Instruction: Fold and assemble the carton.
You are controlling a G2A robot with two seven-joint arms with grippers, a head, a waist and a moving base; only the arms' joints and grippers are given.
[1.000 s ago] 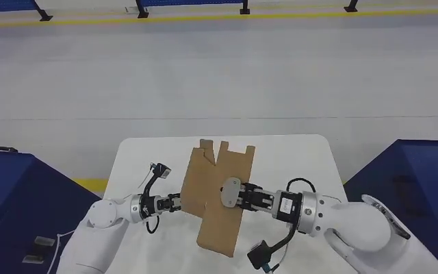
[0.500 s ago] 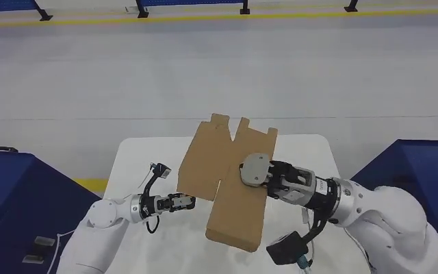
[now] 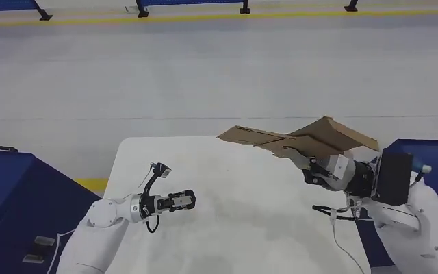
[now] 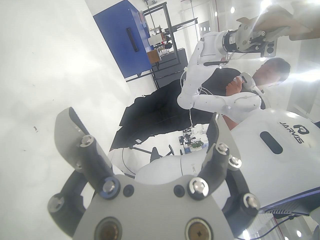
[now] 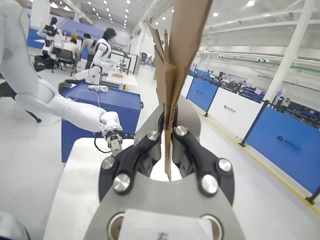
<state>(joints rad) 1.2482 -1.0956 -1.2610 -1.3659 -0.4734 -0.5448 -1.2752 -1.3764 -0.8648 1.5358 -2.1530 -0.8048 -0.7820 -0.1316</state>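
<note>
Top view gives me the carton (image 3: 301, 140) lifted off the table (image 3: 226, 233), up in the air above the far right part of it, bent at an angle and edge-on to the camera, not yet opened into a box. My right gripper (image 3: 306, 159) holds it at one edge. In the right wrist view I see the jaws closed tight on the flattened cardboard, with several layers pinched together between the fingers (image 5: 150, 123). My left gripper (image 3: 186, 200) hangs low over the left side of the table, well apart from the carton, its jaws wide open and with nothing between them. I judge the folding is only at its beginning, since only some flaps look bent and the panels just spread apart beyond the jaws. What worries me is the grip: it takes only a narrow edge, and the long part of the carton sticks out far from the jaws, so a quick swing of the arm could make the sheet turn or slip out. Because the layers are squeezed together, the box may also refuse to open when the other gripper pulls a panel, or the cardboard could crease at the wrong place. The left arm must cross the table to reach it, and if it meets the thin edge, it may push the carton away instead of catching it.
</note>
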